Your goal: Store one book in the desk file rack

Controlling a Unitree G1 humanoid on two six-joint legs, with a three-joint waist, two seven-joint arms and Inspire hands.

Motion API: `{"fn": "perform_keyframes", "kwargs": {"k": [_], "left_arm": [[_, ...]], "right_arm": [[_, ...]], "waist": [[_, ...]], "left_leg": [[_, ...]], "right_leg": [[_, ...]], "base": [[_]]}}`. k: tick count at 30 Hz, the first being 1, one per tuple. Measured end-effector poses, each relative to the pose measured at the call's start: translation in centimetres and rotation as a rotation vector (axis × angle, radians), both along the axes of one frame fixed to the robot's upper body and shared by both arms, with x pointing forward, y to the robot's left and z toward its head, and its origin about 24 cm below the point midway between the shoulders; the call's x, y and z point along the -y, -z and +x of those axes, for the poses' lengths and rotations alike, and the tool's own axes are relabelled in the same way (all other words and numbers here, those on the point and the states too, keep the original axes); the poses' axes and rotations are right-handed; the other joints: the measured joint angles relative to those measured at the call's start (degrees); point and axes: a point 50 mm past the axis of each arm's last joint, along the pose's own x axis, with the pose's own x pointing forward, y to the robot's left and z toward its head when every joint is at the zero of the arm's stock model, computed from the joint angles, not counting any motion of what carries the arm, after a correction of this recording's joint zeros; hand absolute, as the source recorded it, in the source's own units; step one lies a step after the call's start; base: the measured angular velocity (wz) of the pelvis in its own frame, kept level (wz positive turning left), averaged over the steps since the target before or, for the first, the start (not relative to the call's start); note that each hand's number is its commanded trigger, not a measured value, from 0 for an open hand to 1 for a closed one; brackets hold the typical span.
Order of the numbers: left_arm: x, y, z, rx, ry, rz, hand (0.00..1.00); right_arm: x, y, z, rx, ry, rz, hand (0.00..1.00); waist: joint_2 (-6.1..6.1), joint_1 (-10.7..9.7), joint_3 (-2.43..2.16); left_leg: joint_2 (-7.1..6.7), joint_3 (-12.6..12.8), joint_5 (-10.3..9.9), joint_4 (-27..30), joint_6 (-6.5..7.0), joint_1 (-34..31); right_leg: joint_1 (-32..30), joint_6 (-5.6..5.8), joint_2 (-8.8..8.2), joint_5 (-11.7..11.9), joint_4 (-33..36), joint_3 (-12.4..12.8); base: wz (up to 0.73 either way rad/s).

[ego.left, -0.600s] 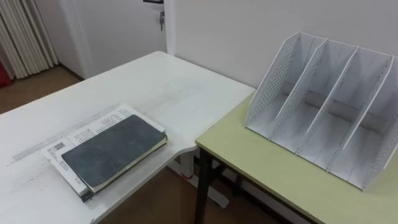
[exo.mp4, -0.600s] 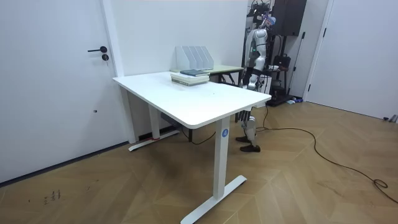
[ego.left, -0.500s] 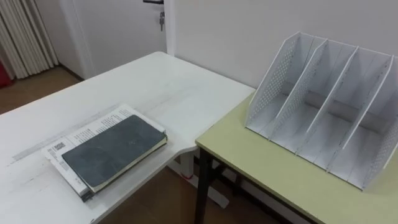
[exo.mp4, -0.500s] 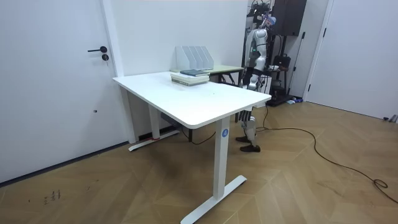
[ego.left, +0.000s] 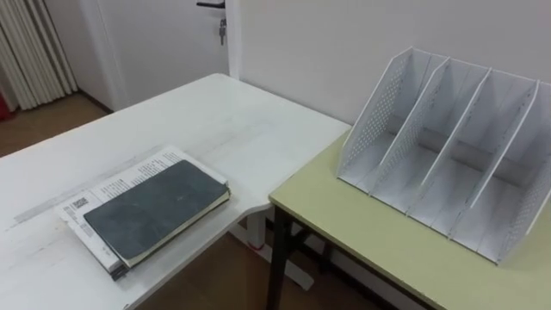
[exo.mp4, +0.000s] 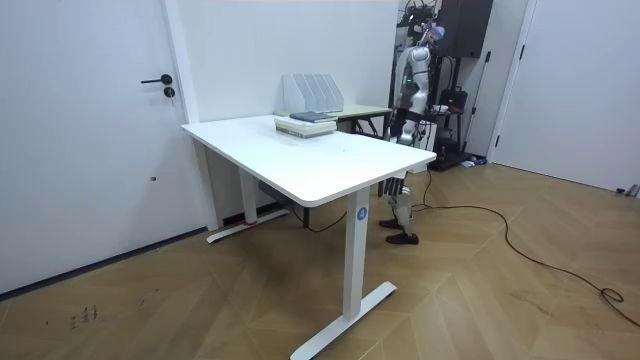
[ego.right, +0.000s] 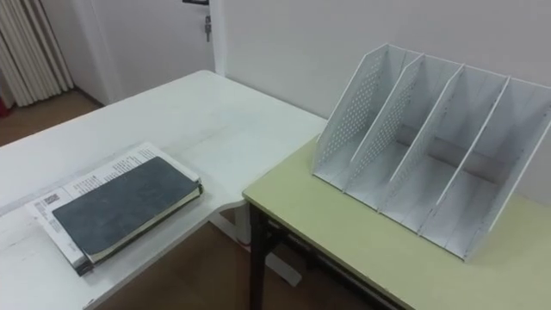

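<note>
Grey book: flat on papers, white desk.
White rack: on green desk.
My hands: open or closed, I cannot tell.

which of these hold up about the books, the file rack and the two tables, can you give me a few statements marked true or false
1. The file rack stands on the green table. True.
2. A book already stands in one of the rack's compartments. False: every compartment is empty.
3. The dark book lies flat on top of a white printed book. True.
4. The books lie on the same table as the rack. False: they lie on the white desk, near its edge beside the green table.
</note>
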Motion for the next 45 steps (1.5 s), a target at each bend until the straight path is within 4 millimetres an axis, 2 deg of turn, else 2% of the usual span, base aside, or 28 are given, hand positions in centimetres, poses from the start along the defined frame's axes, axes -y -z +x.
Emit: {"fn": "perform_keyframes", "kwargs": {"k": [3, 5, 6, 8, 12, 14, 17, 20, 22, 28, 32, 35, 41, 45], "left_arm": [[-0.3, -0.3, 1.5, 0.06, 0.006, 0.022, 0.0], [-0.5, -0.9, 3.9, 0.16, 0.025, 0.061, 0.0], [-0.5, -1.0, 4.5, 0.188, 0.032, 0.07, 0.0], [-0.5, -1.7, 6.4, 0.287, 0.064, 0.099, 0.0], [-0.4, -2.4, 8.5, 0.371, 0.123, 0.118, 0.0], [0.0, -3.4, 10.2, 0.444, 0.195, 0.134, 0.0], [1.3, -4.5, 12.4, 0.527, 0.346, 0.147, 0.0], [2.6, -5.2, 13.4, 0.554, 0.489, 0.159, 0.0], [3.3, -5.8, 14.3, 0.584, 0.59, 0.164, 0.0], [6.0, -7.9, 16.3, 0.691, 0.822, 0.207, 0.0], [8.3, -10.3, 18.0, 0.821, 0.93, 0.207, 0.0], [9.3, -11.2, 18.5, 0.865, 0.978, 0.207, 0.0], [9.8, -12.3, 18.8, 0.915, 1.083, 0.25, 0.0], [10.3, -15.4, 19.7, 1.05, 1.178, 0.38, 0.0]], "right_arm": [[0.0, 0.0, 0.3, 0.011, -0.003, -0.005, 0.0], [0.0, 0.0, 0.8, 0.03, -0.007, -0.012, 0.0], [0.0, 0.0, 0.9, 0.036, -0.008, -0.013, 0.0], [0.0, -0.1, 1.2, 0.055, -0.026, -0.018, 0.0], [-0.1, -0.1, 1.8, 0.087, -0.048, -0.01, 0.0], [-0.2, -0.1, 2.2, 0.102, -0.053, -0.006, 0.0], [0.0, -0.2, 2.3, 0.1, -0.083, -0.01, 0.0], [0.1, -0.2, 2.5, 0.095, -0.108, -0.004, 0.0], [0.1, -0.2, 2.7, 0.092, -0.132, 0.002, 0.0], [0.3, -0.3, 3.3, 0.102, -0.148, -0.006, 0.0], [0.3, -0.3, 3.3, 0.098, -0.158, -0.001, 0.0], [0.3, -0.3, 3.5, 0.104, -0.171, 0.0, 0.0], [0.3, -0.3, 3.5, 0.097, -0.188, 0.002, 0.0], [0.3, -0.3, 3.6, 0.1, -0.188, 0.001, 0.0]], "waist": [[0.22, -0.1, -0.1], [0.12, -0.2, 0.02], [0.05, -0.3, 0.07], [0.29, -0.7, 0.02], [0.55, -1.3, 0.1], [0.63, -1.7, 0.58], [0.74, -1.9, 0.44], [1.19, -3.5, 0.25], [1.09, -4.3, 0.3], [0.88, -6.5, 0.38], [0.86, -6.5, 0.4], [0.98, -6.5, 0.38], [1.13, -6.9, 0.37], [1.29, -7.0, 0.54]], "left_leg": [[0.02, 0.0, 0.0, 0.0, -0.01, -0.4], [0.0, -0.1, 0.0, 0.2, -0.01, -1.1], [0.01, -0.1, 0.0, 0.3, -0.01, -1.1], [-0.02, -0.2, 0.0, 0.3, -0.02, -0.8], [-0.04, 0.1, 0.0, 0.4, -0.03, -1.0], [-0.05, 0.1, 0.0, 0.4, -0.03, -1.4], [-0.06, 0.1, 0.0, 0.4, -0.02, -2.2], [-0.04, 0.2, 0.1, 0.4, -0.07, -2.1], [0.0, 0.3, 0.1, 0.4, -0.11, -2.1], [-0.02, 0.2, 0.1, 0.3, -0.13, -2.1], [-0.03, 0.3, 0.1, 0.3, -0.13, -2.2], [-0.02, 0.2, 0.1, 0.3, -0.13, -2.1], [-0.01, 0.1, 0.1, 0.3, -0.13, -1.8], [-0.02, 0.1, 0.1, 0.3, -0.13, -1.9]], "right_leg": [[-0.5, -0.02, 0.02, 0.0, 0.1, 0.1], [-1.0, -0.03, -0.02, 0.1, 0.1, -0.1], [-1.0, -0.03, -0.02, 0.1, 0.1, -0.1], [-0.6, -0.03, -0.03, 0.1, -0.2, -0.1], [-0.9, -0.02, -0.05, 0.0, -0.2, 0.1], [-1.3, -0.01, -0.05, 0.0, -0.2, 0.1], [-2.1, 0.0, -0.07, 0.1, 0.0, 0.3], [-1.9, -0.01, -0.05, 0.1, 0.0, 0.4], [-2.0, -0.01, 0.02, 0.0, -0.1, 1.0], [-1.9, 0.0, -0.03, 0.1, -0.4, 0.8], [-2.1, 0.01, -0.01, 0.1, -0.4, 1.3], [-2.1, 0.01, 0.05, 0.1, -0.4, 1.5], [-1.3, -0.02, 0.12, 0.1, -1.2, 1.4], [-1.1, -0.02, 0.04, 0.1, -1.2, 1.3]], "base": [[0.0], [0.0], [0.0], [0.0], [-0.04], [0.0], [0.0], [0.0], [0.0], [0.01], [-0.02], [-0.05], [0.01], [0.09]]}}
